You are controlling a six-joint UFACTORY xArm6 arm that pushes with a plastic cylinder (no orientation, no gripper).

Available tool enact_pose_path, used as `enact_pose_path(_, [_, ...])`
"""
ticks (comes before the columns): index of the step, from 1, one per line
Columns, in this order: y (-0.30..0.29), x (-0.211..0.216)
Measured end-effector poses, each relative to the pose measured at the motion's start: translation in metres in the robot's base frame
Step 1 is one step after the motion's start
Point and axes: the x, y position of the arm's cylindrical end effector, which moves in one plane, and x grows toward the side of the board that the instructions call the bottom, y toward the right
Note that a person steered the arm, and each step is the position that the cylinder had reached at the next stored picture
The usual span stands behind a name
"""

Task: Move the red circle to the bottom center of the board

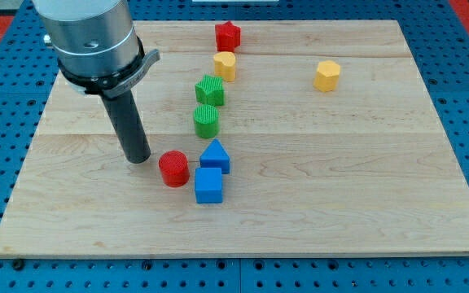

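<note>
The red circle [173,168] lies on the wooden board [340,179], left of the view's centre. My tip [139,158] rests on the board just to the view's left of the red circle, a small gap apart. A blue triangle [215,155] sits right of the red circle and a blue cube [208,185] sits just below that, both close to the circle.
A green circle [206,120] and a green block [210,90] stand above the blue triangle. A yellow block [225,65] and a red star [228,35] lie further toward the view's top. Another yellow block [327,76] lies at the upper right.
</note>
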Motion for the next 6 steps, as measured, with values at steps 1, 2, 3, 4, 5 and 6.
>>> enact_pose_path(1, [0.036, -0.009])
enact_pose_path(2, [0.055, 0.033])
enact_pose_path(3, [0.054, 0.057])
enact_pose_path(4, [0.010, 0.073])
enact_pose_path(5, [0.071, 0.097])
enact_pose_path(6, [0.068, 0.099])
